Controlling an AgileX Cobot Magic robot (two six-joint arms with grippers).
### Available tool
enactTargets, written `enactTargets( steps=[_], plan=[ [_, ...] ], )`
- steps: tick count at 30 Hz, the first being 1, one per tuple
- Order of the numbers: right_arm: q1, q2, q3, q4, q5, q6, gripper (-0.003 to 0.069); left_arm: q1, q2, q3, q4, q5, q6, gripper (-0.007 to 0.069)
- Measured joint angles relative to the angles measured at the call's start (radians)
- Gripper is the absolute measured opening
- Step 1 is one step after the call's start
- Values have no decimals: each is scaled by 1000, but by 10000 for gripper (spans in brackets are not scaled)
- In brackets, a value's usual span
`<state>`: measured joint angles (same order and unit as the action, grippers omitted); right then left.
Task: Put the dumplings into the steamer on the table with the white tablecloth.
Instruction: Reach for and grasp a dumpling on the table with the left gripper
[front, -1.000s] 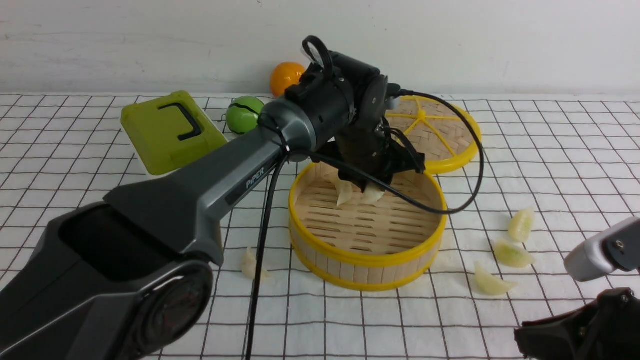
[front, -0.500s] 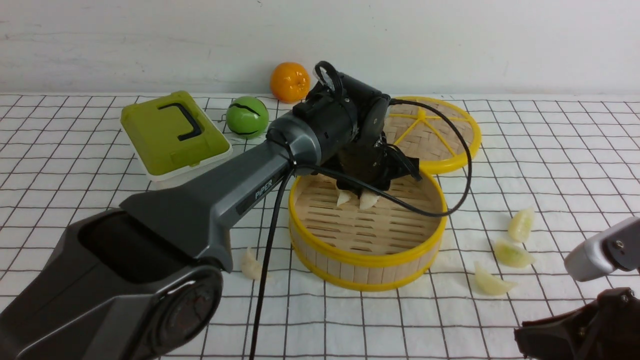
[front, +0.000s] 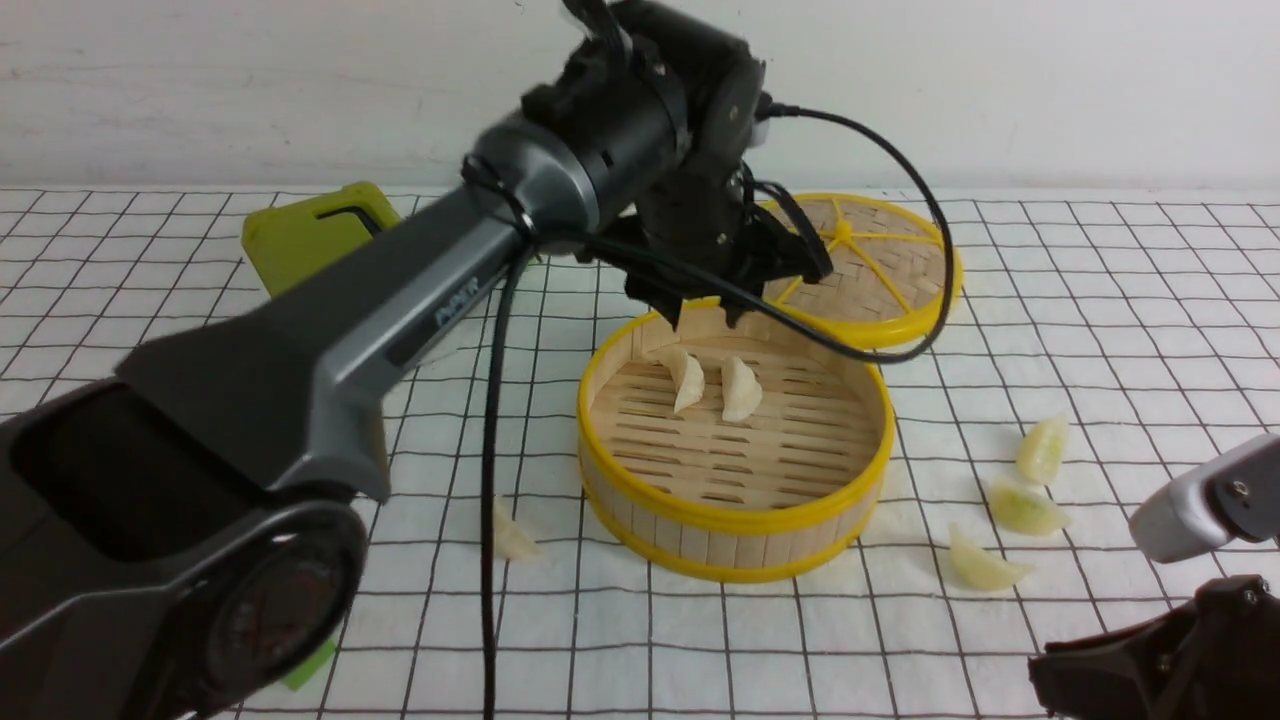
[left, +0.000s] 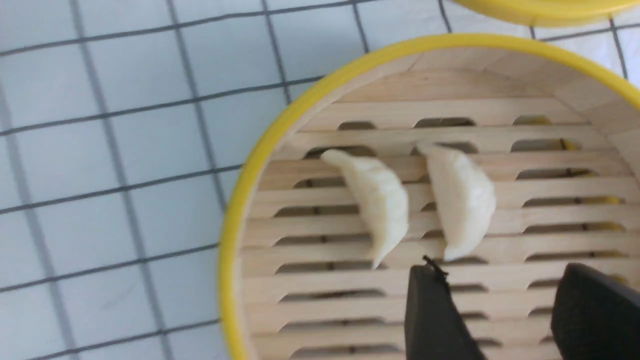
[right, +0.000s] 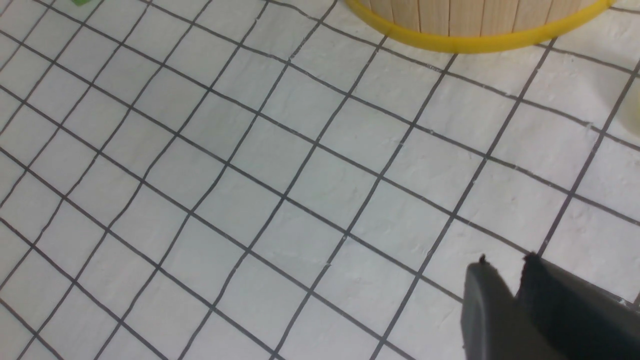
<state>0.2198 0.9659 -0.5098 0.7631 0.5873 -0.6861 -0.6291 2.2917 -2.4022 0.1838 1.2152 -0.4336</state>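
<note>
The steamer (front: 735, 522) stands mid-table on the white tablecloth (front: 700, 640). Two dumplings (front: 688, 378) (front: 741, 388) lie side by side on its slatted floor near the far wall; they also show in the left wrist view (left: 380, 202) (left: 462, 200). My left gripper (front: 705, 312) hovers above the steamer's far rim, open and empty (left: 505, 280). One dumpling (front: 510, 537) lies on the cloth left of the steamer, and three (front: 1042, 450) (front: 1022, 508) (front: 980, 565) lie to its right. My right gripper (right: 505, 262) is partly open and empty, low over the cloth at the front right.
The flat woven yellow-rimmed lid (front: 880, 265) lies behind the steamer. A green lidded box (front: 300, 240) sits at the back left, partly behind my left arm. The arm's black cable (front: 490, 500) hangs down left of the steamer. The steamer's wall (right: 475, 20) shows in the right wrist view.
My left gripper has let go of a dumpling inside the steamer beside the first one and has risen above the far rim. The right arm has not moved.
</note>
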Motion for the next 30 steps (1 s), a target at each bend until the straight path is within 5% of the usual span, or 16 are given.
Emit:
enactTargets(
  steps=[5, 11, 18, 23, 30],
  plan=[
    [0, 0, 0, 1, 6, 0, 105, 12, -156, 102, 54, 23, 42, 301],
    [0, 0, 0, 1, 13, 0, 105, 59, -365, 484, 24, 0, 14, 300],
    [0, 0, 0, 2, 8, 0, 105, 151, -512, 1042, -14, -427, -255, 300],
    [0, 0, 0, 6, 5, 0, 111, 171, -456, 1095, -4, -542, -438, 300],
    [0, 0, 0, 20, 1, 0, 116, 170, -360, 1077, 5, -559, -501, 300]
  ],
)
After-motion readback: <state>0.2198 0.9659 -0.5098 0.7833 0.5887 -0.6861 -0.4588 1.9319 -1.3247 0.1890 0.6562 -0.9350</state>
